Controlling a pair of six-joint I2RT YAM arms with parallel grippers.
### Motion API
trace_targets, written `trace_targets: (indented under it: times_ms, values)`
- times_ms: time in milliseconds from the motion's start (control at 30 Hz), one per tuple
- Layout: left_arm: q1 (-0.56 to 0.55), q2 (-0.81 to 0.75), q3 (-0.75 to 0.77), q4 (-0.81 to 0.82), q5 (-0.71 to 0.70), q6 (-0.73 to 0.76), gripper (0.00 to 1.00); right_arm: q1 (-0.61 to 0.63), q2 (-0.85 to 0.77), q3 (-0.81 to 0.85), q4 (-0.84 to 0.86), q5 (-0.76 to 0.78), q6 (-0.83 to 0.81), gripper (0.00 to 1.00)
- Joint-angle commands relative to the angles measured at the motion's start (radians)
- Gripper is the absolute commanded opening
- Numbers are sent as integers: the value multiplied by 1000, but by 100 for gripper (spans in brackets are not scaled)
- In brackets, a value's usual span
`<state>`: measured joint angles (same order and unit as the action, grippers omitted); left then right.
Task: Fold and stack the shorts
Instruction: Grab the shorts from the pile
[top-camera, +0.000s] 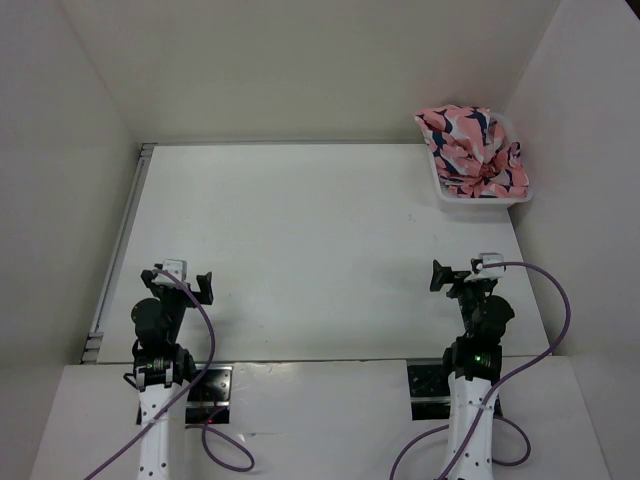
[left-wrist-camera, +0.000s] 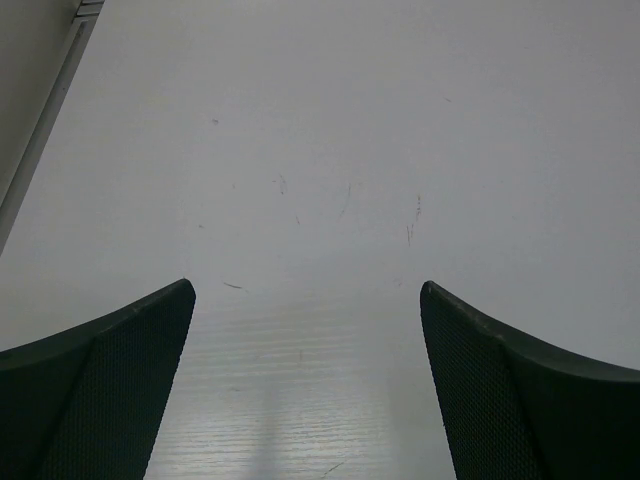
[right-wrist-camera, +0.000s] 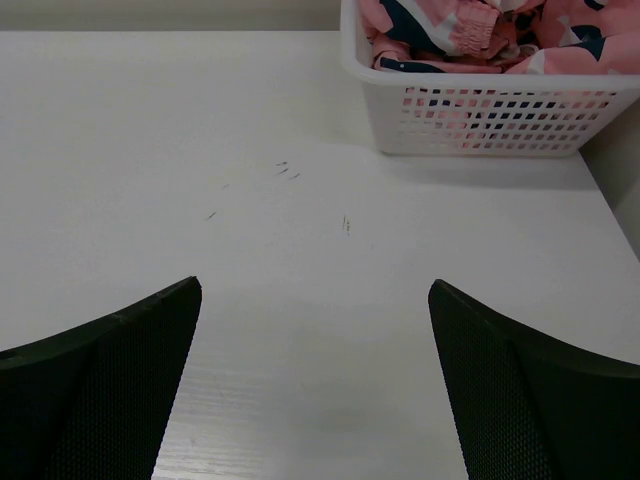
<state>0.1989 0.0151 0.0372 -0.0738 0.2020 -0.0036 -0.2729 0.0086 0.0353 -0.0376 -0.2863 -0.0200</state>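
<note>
The shorts (top-camera: 470, 150) lie crumpled in the white mesh basket (right-wrist-camera: 480, 120) at the far right, while the left gripper (left-wrist-camera: 307, 290) and right gripper (right-wrist-camera: 315, 287) stand wide open and empty, so I judge the first step, the right one fetching them out, is next.

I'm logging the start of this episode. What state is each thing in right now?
shorts: unfolded, crumpled in a heap inside the basket.
basket: upright, filled with the shorts.
left tool: open, holding nothing.
right tool: open, holding nothing, pointed toward the basket.
</note>
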Motion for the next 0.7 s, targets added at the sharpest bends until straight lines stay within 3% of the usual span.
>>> trace_targets:
  times_ms: [0,133,200,233,267,300,333,367,400,433,500,533,600,667]
  values:
    - [-4,-20,-26,48,-7,4,100,-5,-19,-37,28,-5,-12,99]
    - [-4,-20,-26,57,-7,4,100,-5,-19,-37,28,-14,-12,99]
    - [-4,-20,-14,68,-134,4,100,-5,-19,-37,28,-51,-12,99]
    - [-4,-20,-5,68,-224,4,100,-5,-19,-9,4,-129,-96,99]
    - [-4,-20,-5,106,-248,4,100,-5,-19,17,-58,-278,-306,100]
    - [-4,-20,4,129,-178,4,100,-5,-19,65,-103,-594,-440,99]
    - [-4,-20,19,143,-177,4,100,-5,-19,84,-304,-735,-912,99]
    - [-4,-20,20,161,-164,4,100,-5,-19,100,-388,-852,-1292,98]
    - [-4,-20,33,184,-110,4,100,7,-19,60,-330,-890,-1352,100]
    - [-4,-20,42,213,-86,4,100,8,-19,25,-259,-918,-1590,100]
    - [-4,-20,43,273,134,4,100,17,-19,-2,-18,-867,-1632,100]
    - [-4,-20,79,76,389,4,100,17,-19,-2,34,-800,-1643,99]
    - [-4,-20,79,46,412,4,100,17,-19,8,177,-751,-1574,99]
    - [-4,-20,61,272,317,4,100,32,-1,8,313,-679,-1430,99]
